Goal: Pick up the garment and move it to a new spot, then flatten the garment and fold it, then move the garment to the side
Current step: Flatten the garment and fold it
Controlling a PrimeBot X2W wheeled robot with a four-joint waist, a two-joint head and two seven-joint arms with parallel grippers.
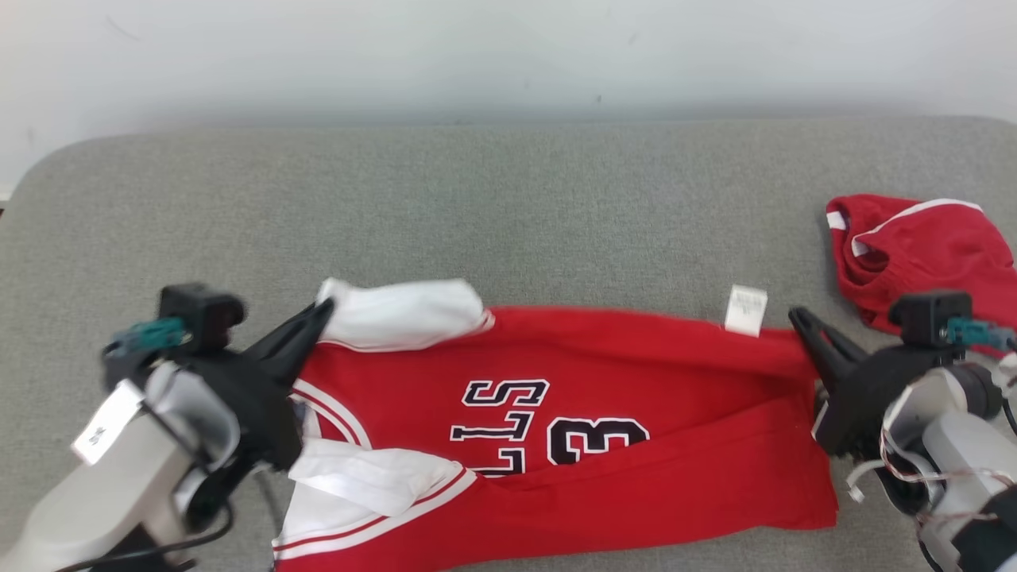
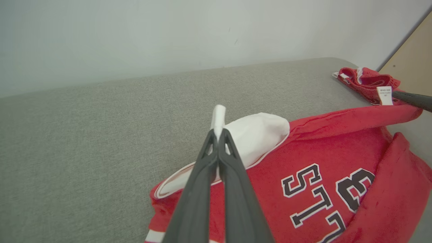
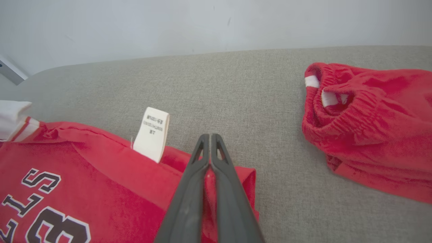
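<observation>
The garment [image 1: 604,397] is a red jersey with white sleeves and black lettering, spread on the grey padded surface [image 1: 508,199]. Its far edge is stretched taut between my two grippers. My left gripper [image 1: 324,308] is shut on the white sleeve [image 1: 401,312]; in the left wrist view a strip of white cloth pokes out past the left gripper [image 2: 218,132]. My right gripper [image 1: 797,316] is shut on the garment's red corner near the white label [image 1: 746,309]. Red cloth [image 3: 101,162] is pinched between the right gripper's [image 3: 210,136] fingers just below their tips.
A crumpled pair of red shorts [image 1: 922,246] with white trim lies at the right end of the surface, close behind my right wrist. A pale wall [image 1: 508,56] runs along the back edge. Bare grey padding stretches behind the garment.
</observation>
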